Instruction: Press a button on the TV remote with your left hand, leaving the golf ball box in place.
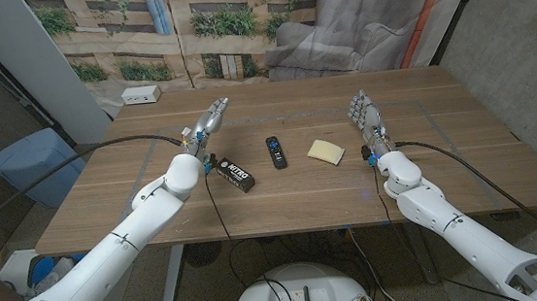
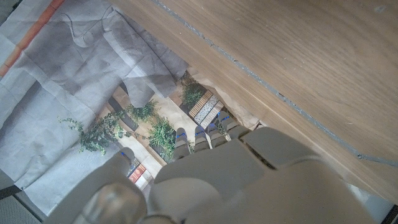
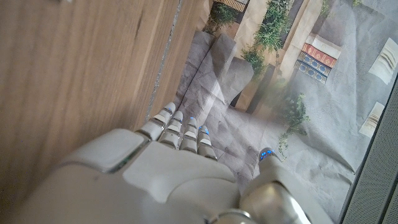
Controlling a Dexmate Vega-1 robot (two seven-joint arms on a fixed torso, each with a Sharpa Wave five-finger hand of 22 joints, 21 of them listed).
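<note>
A black TV remote [image 1: 277, 153] lies near the middle of the wooden table [image 1: 465, 163]. To its left a black golf ball box [image 1: 235, 174] lies at an angle, close to my left wrist. My left hand [image 1: 208, 121] stands beyond and to the left of both, fingers stretched toward the far edge, holding nothing. In the left wrist view the back of my left hand [image 2: 249, 174] shows with straight fingers. My right hand [image 1: 365, 116] stands on the right side, fingers extended and empty; its back [image 3: 161, 174] shows in the right wrist view.
A yellow sponge-like pad [image 1: 326, 150] lies right of the remote. A white power strip [image 1: 141, 95] sits at the far left corner. A blue bin [image 1: 31, 166] stands off the table's left side. A draped backdrop with plants hangs behind the table.
</note>
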